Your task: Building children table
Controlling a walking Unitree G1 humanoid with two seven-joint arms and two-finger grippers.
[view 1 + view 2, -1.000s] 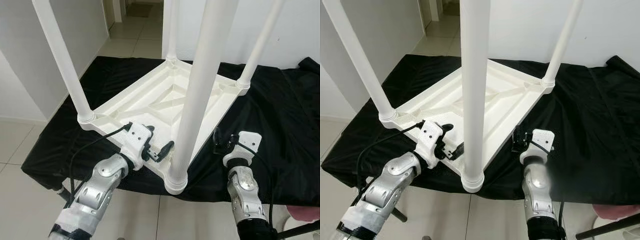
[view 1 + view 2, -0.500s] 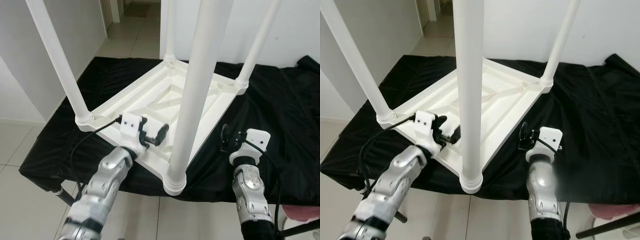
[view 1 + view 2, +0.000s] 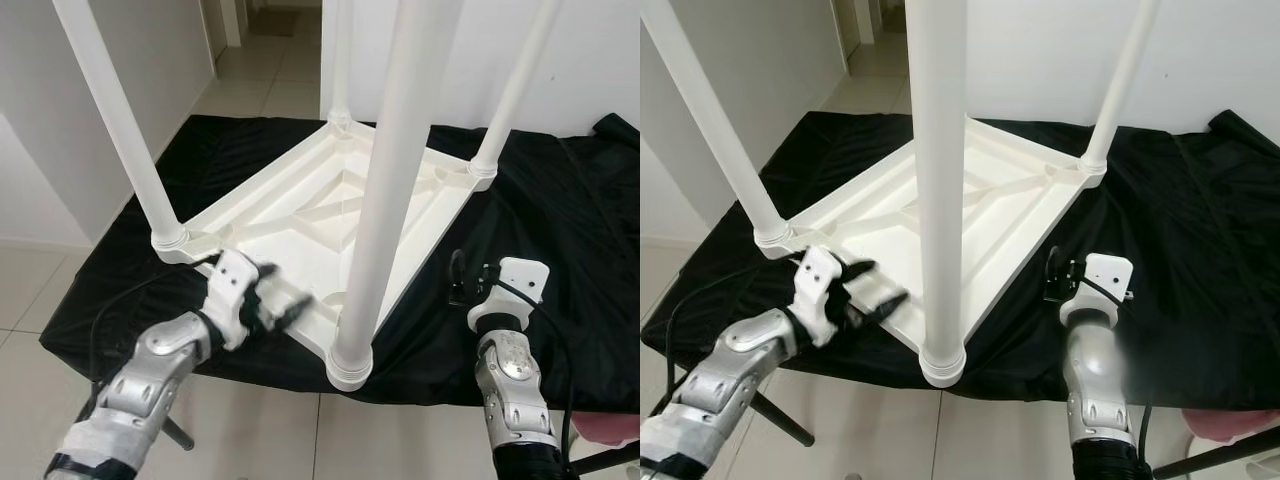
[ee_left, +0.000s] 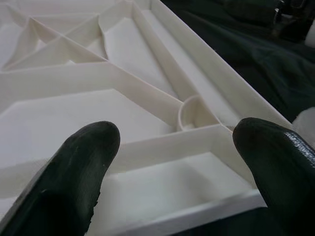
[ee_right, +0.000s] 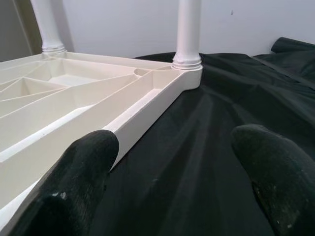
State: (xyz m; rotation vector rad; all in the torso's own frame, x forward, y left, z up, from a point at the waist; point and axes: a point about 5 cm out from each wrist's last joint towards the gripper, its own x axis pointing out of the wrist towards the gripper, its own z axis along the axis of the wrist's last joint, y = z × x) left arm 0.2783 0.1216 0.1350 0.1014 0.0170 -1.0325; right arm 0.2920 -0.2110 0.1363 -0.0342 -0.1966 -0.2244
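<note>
The white children's table [image 3: 330,205] lies upside down on a black cloth [image 3: 560,260], four legs standing up; the nearest leg [image 3: 385,190] rises at the near corner; the left gripper [image 3: 275,305] hangs over the table's near-left edge, fingers spread and empty; the right gripper [image 3: 462,285] hovers over the cloth, just right of the table's near-right edge; pale floor tiles [image 3: 40,290] surround the cloth.

Right eye view: same layout; a white wall [image 3: 1220,50] stands behind.

Left wrist view: two black fingertips [image 4: 74,172] apart above the ribbed underside [image 4: 123,93], nothing between them.

Right wrist view: fingertips [image 5: 83,172] parted over the cloth, the table's rim [image 5: 142,110] beside them, clasping nothing.
</note>
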